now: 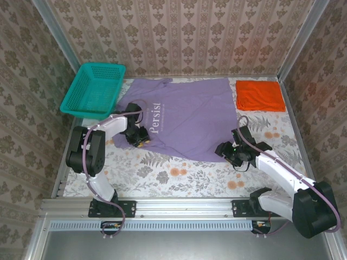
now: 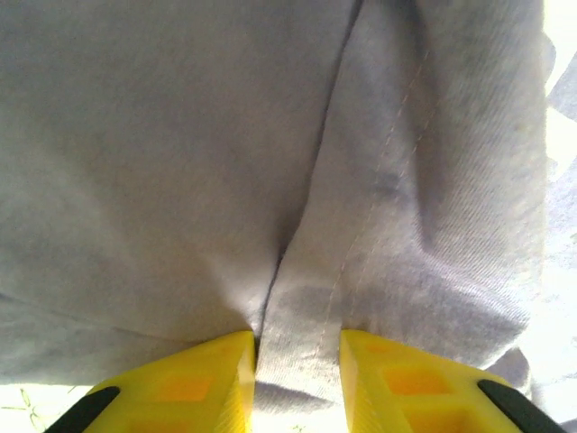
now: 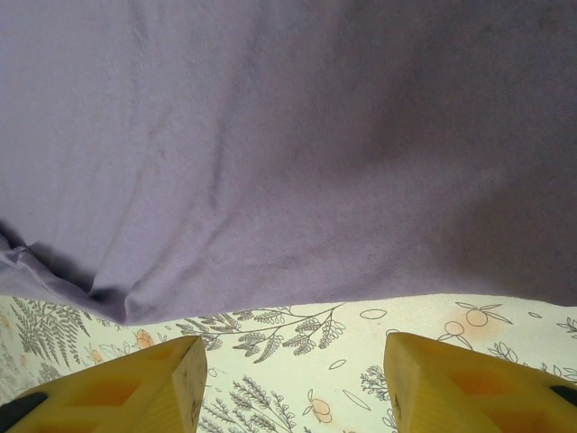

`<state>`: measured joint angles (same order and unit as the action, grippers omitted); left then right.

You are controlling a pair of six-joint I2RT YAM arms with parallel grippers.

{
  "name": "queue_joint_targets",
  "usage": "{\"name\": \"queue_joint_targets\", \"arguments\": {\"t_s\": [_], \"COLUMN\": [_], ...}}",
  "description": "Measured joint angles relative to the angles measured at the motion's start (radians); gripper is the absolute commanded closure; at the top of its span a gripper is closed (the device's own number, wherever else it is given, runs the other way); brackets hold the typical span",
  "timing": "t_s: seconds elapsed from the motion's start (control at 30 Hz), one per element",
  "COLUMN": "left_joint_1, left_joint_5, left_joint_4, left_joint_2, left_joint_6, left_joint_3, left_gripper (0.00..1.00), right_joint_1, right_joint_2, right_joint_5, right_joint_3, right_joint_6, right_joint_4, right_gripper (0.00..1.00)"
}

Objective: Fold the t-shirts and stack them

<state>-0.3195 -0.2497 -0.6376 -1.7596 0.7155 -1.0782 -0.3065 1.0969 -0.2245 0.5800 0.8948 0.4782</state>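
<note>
Purple tee (image 1: 190, 116), lettered "Persist", flat on tabletop (image 1: 162, 173); left claw (image 2: 297, 361) closing on its fold; right claw (image 3: 293, 365) spread beside hem.

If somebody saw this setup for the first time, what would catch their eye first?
A big lavender t-shirt lies spread across the middle of the table, with a bright orange t-shirt folded at the far right corner. A teal basket sits at the far left, and the left gripper has a fold of the lavender cloth between its fingers.
</note>
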Motion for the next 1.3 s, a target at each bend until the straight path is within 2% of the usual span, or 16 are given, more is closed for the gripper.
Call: {"name": "queue_joint_targets", "arguments": {"t_s": [0.13,0.23,0.37,0.47,0.63,0.77,1.03,1.3], "left_joint_1": [0.000,-0.001,-0.001,-0.001,-0.005,-0.020,-0.047,-0.077], "left_joint_5": [0.000,0.000,0.000,0.000,0.011,0.024,0.042,0.045], "left_joint_4": [0.003,0.003,0.003,0.002,-0.018,-0.047,-0.108,-0.166], "left_joint_2": [-0.009,-0.010,-0.011,-0.011,-0.001,0.040,0.151,0.232], "left_joint_6": [0.000,0.000,0.000,0.000,-0.004,-0.006,-0.021,-0.027], "left_joint_3": [-0.009,-0.009,-0.010,-0.010,-0.015,-0.035,-0.045,0.006], "left_gripper": [0.76,0.87,0.91,1.00,1.00,1.00,1.00,1.00], "right_joint_1": [0.005,0.024,0.070,0.115,0.192,0.225,0.290,0.310], "right_joint_2": [-0.026,-0.061,-0.133,-0.197,-0.249,-0.224,-0.087,0.043], "right_joint_5": [0.014,0.047,0.104,0.154,0.204,0.203,0.185,0.160], "right_joint_3": [0.000,0.000,0.000,0.000,-0.014,-0.060,-0.117,-0.114], "right_joint_6": [0.000,0.004,0.020,0.030,0.038,0.048,0.051,0.043], "right_joint_4": [0.028,0.078,0.144,0.203,0.261,0.257,0.142,0.026], "right_gripper": [0.44,0.44,0.45,0.45,0.47,0.48,0.58,0.67]}}
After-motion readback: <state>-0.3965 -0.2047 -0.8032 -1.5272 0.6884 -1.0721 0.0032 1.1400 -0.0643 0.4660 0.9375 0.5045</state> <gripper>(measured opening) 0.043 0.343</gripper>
